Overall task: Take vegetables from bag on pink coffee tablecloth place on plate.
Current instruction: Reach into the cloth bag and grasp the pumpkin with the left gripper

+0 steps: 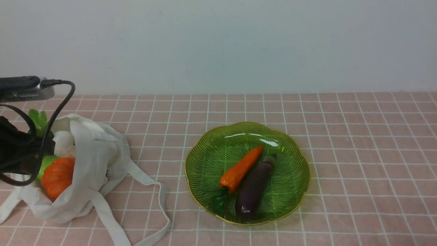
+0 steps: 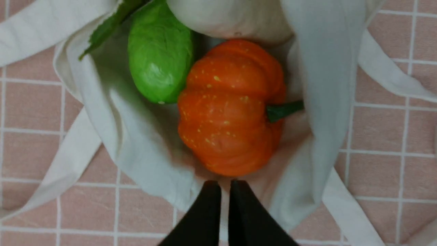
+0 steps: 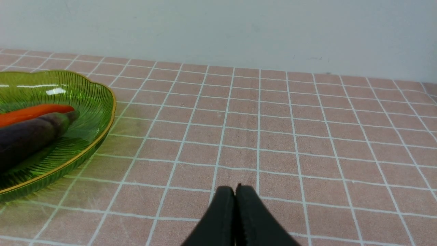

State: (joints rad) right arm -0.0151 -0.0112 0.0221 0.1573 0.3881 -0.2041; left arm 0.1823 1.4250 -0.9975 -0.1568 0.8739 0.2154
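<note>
Orange pumpkin [image 2: 232,109] seen in bag [image 1: 99,153], tabletop's left edge; left gripper [image 2: 225,186] slightly parted, empty; right gripper [image 3: 237,191] closed, empty.

Lies open between the scalloped green plate [image 1: 205,150] and the right edge of the pink tablecloth [image 1: 368,164]. Gets blocked near the left edge by the cloth tote's [image 1: 85,164] raised side and trailing straps [image 1: 107,220].
</note>
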